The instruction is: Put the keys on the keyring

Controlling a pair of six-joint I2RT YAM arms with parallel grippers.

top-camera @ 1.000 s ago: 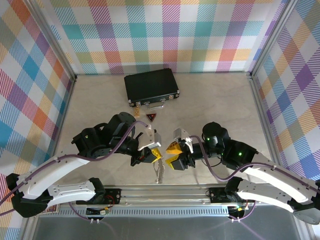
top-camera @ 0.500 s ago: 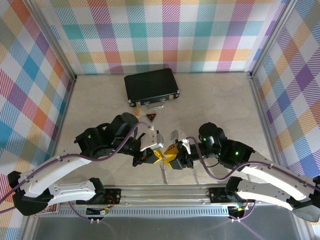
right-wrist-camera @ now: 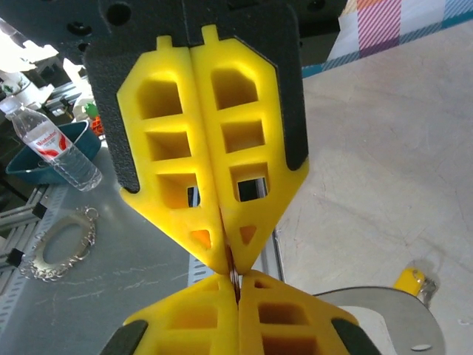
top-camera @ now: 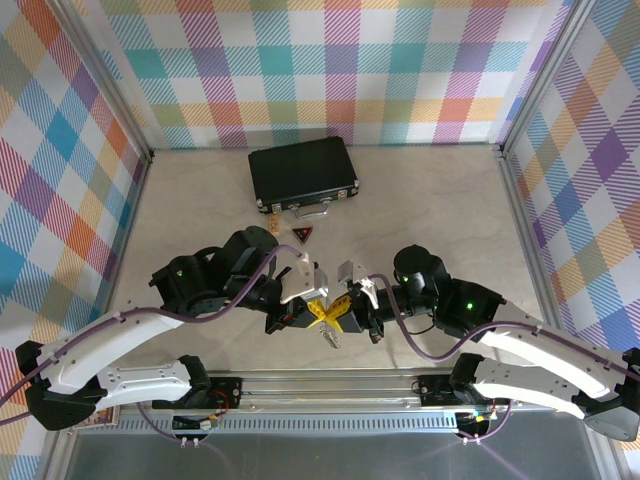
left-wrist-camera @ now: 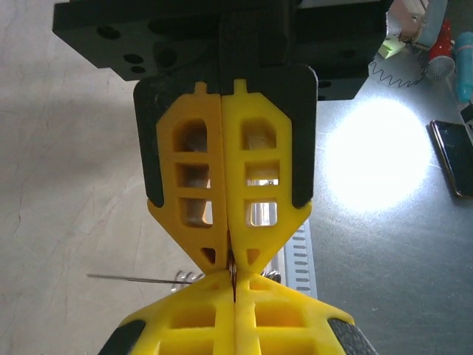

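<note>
Yellow-tipped left tool (top-camera: 315, 313) and right tool (top-camera: 339, 318), both fully closed, pinch the silvery toothed metal keyring (top-camera: 328, 340) together.

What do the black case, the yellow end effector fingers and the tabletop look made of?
Black case: matte black shell, perhaps hard plastic or leatherette, with shiny metal-looking trim and handle. Left end effector fingers: matte yellow plastic, judging by the moulded lattice of cut-outs. Tabletop: pale beige, faintly mottled, like stone or laminate; the look leaves it open.

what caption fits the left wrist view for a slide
Shut left tool and shut right tool meeting tip to tip above the table
</note>
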